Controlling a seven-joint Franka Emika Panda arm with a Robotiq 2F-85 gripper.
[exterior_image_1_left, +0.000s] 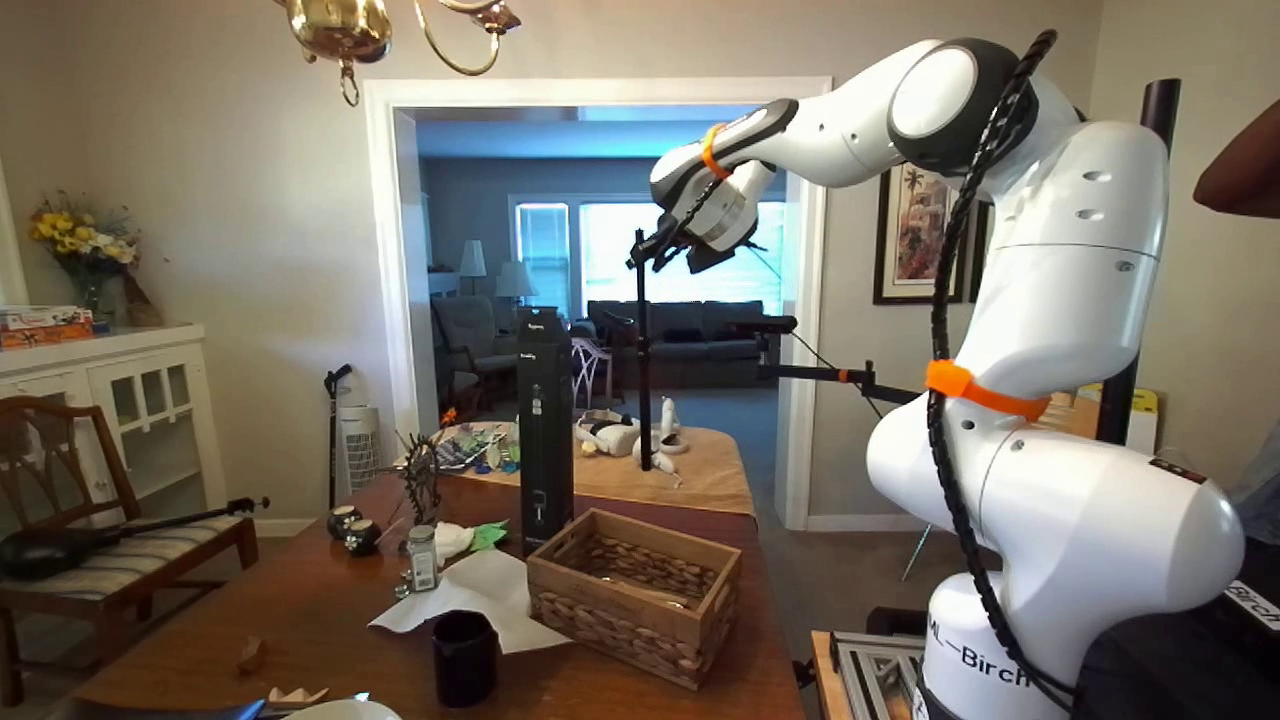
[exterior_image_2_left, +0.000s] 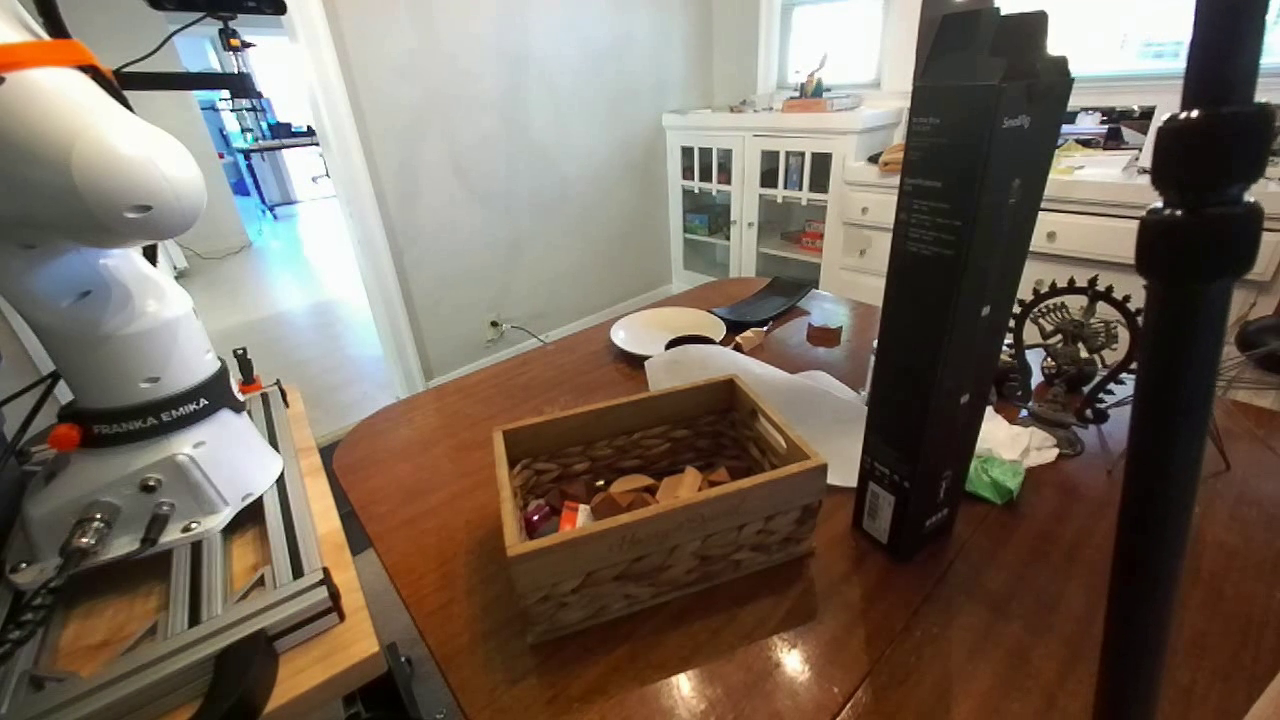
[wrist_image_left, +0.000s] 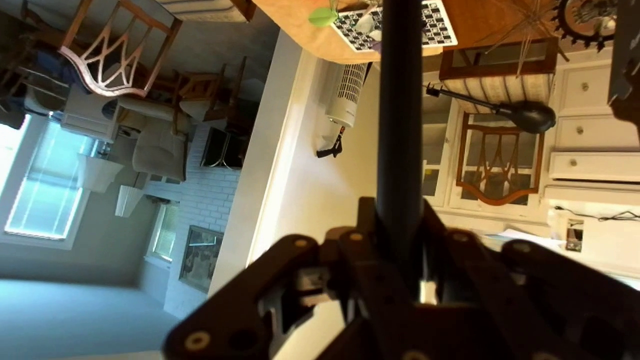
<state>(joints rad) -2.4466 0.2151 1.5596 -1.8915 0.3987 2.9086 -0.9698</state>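
A robot end effector (wrist_image_left: 398, 220) is clamped on a slim black pole (wrist_image_left: 400, 125), holding it roughly upright at the counter (exterior_image_2_left: 430, 470); whether the pole's lower end touches anything cannot be told. Near it stand a tall black box (exterior_image_2_left: 960, 300) and a wicker-sided basket (exterior_image_2_left: 680, 570) with wooden blocks (exterior_image_2_left: 680, 487) inside. The step in hand seems to be carrying or steadying the pole; the next move calls for a firm grip and clearance from the box.

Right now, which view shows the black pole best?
An exterior view: the black pole shows from gripper to lower end. Elsewhere, less: in an exterior view the black pole is cut off top and bottom; the wrist view has it close up, cut at the top edge.
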